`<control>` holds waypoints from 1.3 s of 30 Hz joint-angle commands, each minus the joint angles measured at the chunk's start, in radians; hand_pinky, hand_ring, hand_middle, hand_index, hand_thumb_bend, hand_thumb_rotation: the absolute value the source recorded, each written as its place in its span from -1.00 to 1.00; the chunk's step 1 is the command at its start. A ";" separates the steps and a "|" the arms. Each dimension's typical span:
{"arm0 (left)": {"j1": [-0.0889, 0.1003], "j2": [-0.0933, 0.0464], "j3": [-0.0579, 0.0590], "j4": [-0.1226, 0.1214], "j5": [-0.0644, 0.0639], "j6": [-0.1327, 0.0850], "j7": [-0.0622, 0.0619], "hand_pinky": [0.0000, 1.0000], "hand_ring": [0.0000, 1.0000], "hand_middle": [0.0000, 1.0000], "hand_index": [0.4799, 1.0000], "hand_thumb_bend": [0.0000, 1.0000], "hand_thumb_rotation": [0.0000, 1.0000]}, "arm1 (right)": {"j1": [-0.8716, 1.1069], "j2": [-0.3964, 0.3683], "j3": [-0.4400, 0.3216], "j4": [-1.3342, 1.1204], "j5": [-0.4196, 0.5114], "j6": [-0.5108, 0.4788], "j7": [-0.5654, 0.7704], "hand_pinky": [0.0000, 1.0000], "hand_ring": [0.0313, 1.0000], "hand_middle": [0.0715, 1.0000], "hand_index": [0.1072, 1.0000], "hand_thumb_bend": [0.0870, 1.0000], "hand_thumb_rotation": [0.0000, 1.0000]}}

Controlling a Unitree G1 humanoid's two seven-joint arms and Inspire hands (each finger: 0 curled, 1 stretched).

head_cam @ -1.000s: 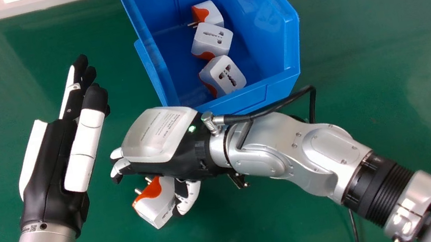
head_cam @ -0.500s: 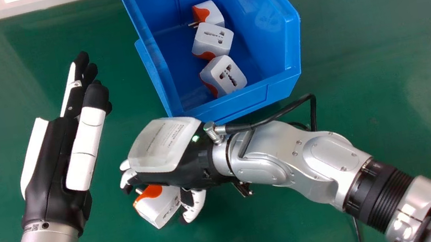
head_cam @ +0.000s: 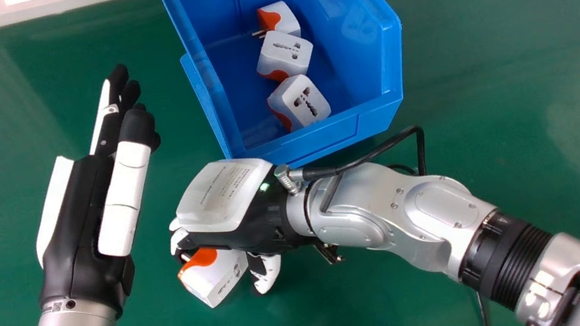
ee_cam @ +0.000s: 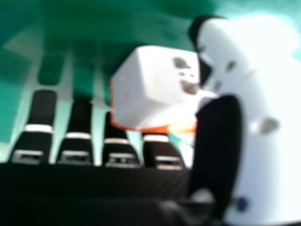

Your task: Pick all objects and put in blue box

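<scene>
My right hand point(head_cam: 256, 208) is low over a white and orange plug adapter point(head_cam: 214, 278) on the green table, its fingers relaxed beside the adapter's prongs and its thumb by the opposite side. In the right hand view, that adapter point(ee_cam: 157, 87) lies between the straight fingers and the thumb of my right hand point(ee_cam: 256, 122); whether the thumb touches it I cannot tell. The left hand point(head_cam: 83, 222) stands open at the left, holding nothing. Inside the blue box point(head_cam: 327, 137) lie three similar adapters: a far one point(head_cam: 288, 18), a middle one point(head_cam: 282, 56) and a near one point(head_cam: 307, 102).
The box's near wall stands just beyond my right hand. A black cable point(head_cam: 372, 153) loops out from the right wrist. At the far left is a white object point(head_cam: 37, 10) on the table's surface.
The right hand has moved lower beside the box, bringing its fingers closer around the adapter's prong side. My left hand has shifted slightly right. The adapter has stayed in place.
</scene>
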 commanded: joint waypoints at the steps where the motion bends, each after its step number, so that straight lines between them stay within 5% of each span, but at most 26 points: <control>1: 0.009 -0.005 -0.001 -0.035 0.003 -0.004 0.008 0.88 0.99 1.00 1.00 0.66 1.00 | -0.019 0.003 0.014 0.018 -0.011 -0.004 0.004 0.40 0.67 0.76 0.53 -0.20 -1.00; 21: 0.040 -0.011 -0.012 -0.102 -0.002 0.034 0.018 0.90 0.99 1.00 1.00 0.63 1.00 | 0.009 0.024 0.016 0.010 0.017 0.050 0.073 0.41 0.69 0.75 0.50 -0.07 -1.00; 26: 0.044 -0.009 -0.025 -0.138 0.028 0.069 0.036 0.91 0.99 1.00 1.00 0.64 1.00 | 0.035 0.014 0.014 -0.019 0.030 0.058 0.065 0.43 0.67 0.72 0.44 -0.06 -1.00; 30: 0.049 -0.011 -0.048 -0.170 0.081 0.110 0.060 0.91 0.99 1.00 1.00 0.65 1.00 | 0.072 -0.016 0.025 -0.024 0.001 0.025 -0.069 0.40 0.63 0.66 0.33 -0.07 -0.96; 32: 0.050 -0.012 -0.054 -0.179 0.094 0.123 0.065 0.91 0.99 1.00 1.00 0.65 1.00 | 0.084 -0.020 0.029 -0.010 -0.009 0.013 -0.127 0.40 0.63 0.66 0.33 -0.07 -0.96; 33: 0.049 -0.012 -0.056 -0.183 0.098 0.127 0.066 0.91 0.99 1.00 1.00 0.65 1.00 | 0.090 -0.024 0.033 -0.002 -0.018 0.004 -0.168 0.40 0.63 0.66 0.33 -0.07 -0.96; 34: 0.049 -0.012 -0.057 -0.185 0.100 0.131 0.066 0.92 0.99 1.00 1.00 0.66 1.00 | 0.095 -0.029 0.037 0.004 -0.027 -0.004 -0.208 0.21 0.38 0.46 0.23 -0.07 -0.97; 37: 0.048 -0.014 -0.057 -0.185 0.097 0.131 0.063 0.92 0.99 1.00 1.00 0.66 1.00 | 0.105 -0.039 0.044 0.032 -0.041 -0.034 -0.314 0.21 0.38 0.46 0.23 -0.07 -0.97; 39: 0.046 -0.013 -0.052 -0.181 0.093 0.127 0.060 0.93 0.99 1.00 1.00 0.67 1.00 | 0.106 -0.043 0.041 0.038 -0.040 -0.045 -0.340 -0.21 -0.10 -0.02 0.08 -0.06 -0.89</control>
